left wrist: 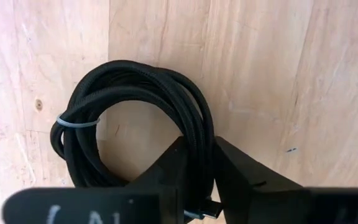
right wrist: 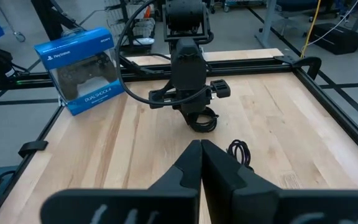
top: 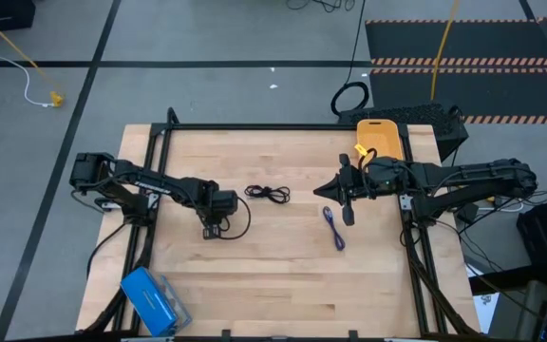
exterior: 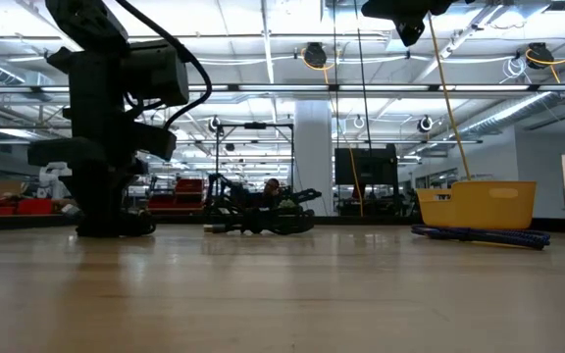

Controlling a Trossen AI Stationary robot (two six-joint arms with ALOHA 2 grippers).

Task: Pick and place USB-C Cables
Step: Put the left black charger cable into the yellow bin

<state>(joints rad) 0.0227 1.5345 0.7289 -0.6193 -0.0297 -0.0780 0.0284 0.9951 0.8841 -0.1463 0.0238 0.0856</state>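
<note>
My left gripper [top: 215, 226] is down at the table's left middle, shut on a black coiled USB-C cable [left wrist: 129, 118] that lies on the wood and is bound by a pale tie [left wrist: 76, 122]. A second black cable [top: 267, 193] lies loose at the table's middle. The purple cable [top: 334, 228] lies on the wood to its right. The yellow bin [top: 380, 138] stands at the far right. My right gripper [right wrist: 201, 144] is shut and empty, held high above the table between the second black cable and the bin [exterior: 479, 204]. My left gripper pinches several strands of the coil's loop [left wrist: 199, 163] between its two fingers. The fingers come from above, pointing down, and lie across the strands. The coil lies flat on the table.
A blue boxed game controller [top: 150, 299] lies at the near left corner. A black frame rail [top: 254, 126] runs round the table. A large black cable ring [top: 349, 98] lies on the floor beyond the far edge. Bare wood lies along the near side.
</note>
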